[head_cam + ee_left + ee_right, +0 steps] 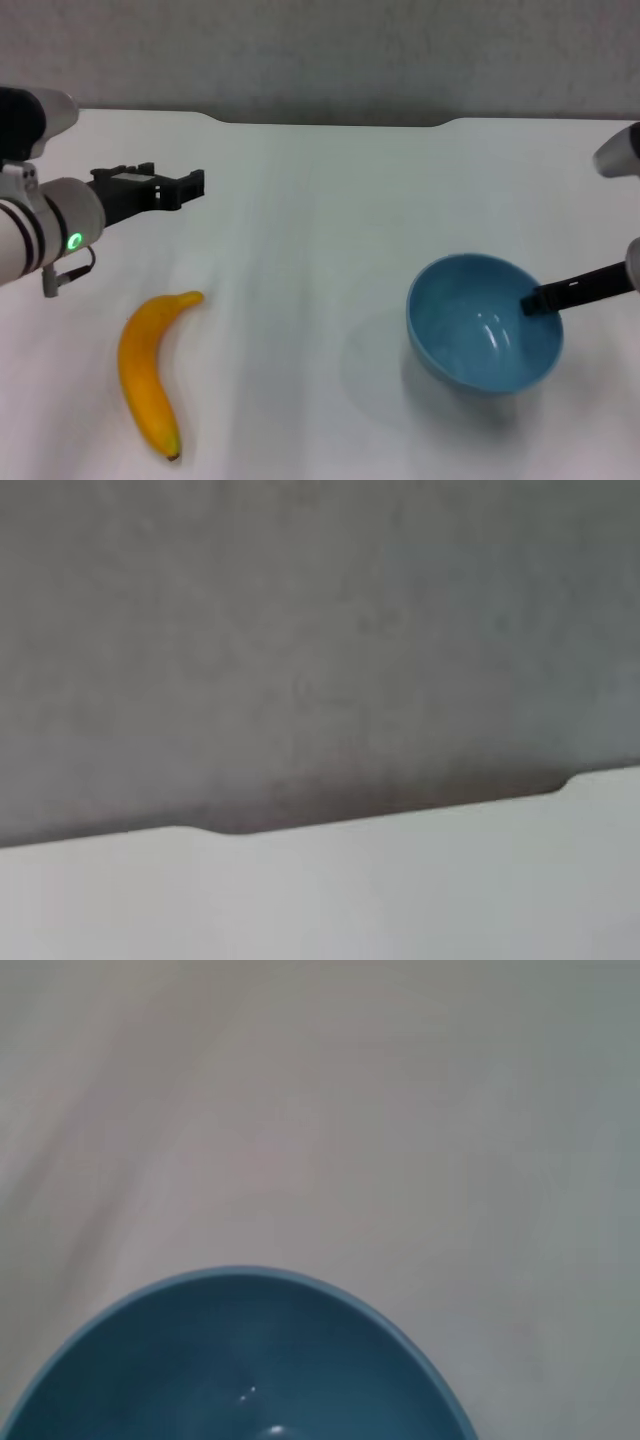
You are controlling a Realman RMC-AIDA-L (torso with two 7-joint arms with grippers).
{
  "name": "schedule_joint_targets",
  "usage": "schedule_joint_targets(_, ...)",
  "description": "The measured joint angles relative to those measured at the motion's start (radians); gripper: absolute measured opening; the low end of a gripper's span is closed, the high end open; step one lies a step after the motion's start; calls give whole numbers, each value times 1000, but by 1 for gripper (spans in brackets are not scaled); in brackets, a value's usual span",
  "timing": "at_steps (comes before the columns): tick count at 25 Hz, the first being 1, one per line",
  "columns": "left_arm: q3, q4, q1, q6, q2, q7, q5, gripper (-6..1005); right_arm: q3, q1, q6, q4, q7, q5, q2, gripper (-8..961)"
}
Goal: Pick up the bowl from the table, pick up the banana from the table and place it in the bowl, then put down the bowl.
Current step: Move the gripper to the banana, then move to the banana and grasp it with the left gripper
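The right tool [533, 301] has one dark finger on the inner wall of the bowl [478, 322] at its right rim, and the bowl looks tilted, with a shadow under it, so I judge it gripped by the rim and raised a little off the table [320, 220]; the outer finger is hidden, so the pinch is inferred, not seen; the first step, picking up the bowl, seems in hand or just done; the bowl is empty, its glossy blue inside bare in the right wrist view [240, 1360]; the banana [148, 372] lies flat at the near left, well apart from the bowl; the left tool [178, 188] hovers above and beyond it, empty, fingers apart; next it must come down over the banana's middle and close, then carry it across to the bowl
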Motion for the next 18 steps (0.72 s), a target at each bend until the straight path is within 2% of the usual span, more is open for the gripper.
schedule_joint_targets(4,-27,-2,-9,-56,3,2,19,728,2,-27,-18,-48,11,0,0,29)
schedule_joint_targets(7,-78,-4,-43,-174,4,-21,116,728,2,-35,-24,-64,19,-1,1,29)
schedule_joint_targets(10,-134,-5,-98,-325,6,-105,272,728,2,-36,-25,-69,21,-1,0,29)
schedule_joint_targets(16,-143,-15,-164,-434,10,-252,472,728,2,-37,-27,-71,23,0,-1,29)
schedule_joint_targets(18,-142,-18,-195,-524,15,-326,549,728,2,-37,-27,-72,27,-1,-1,29)
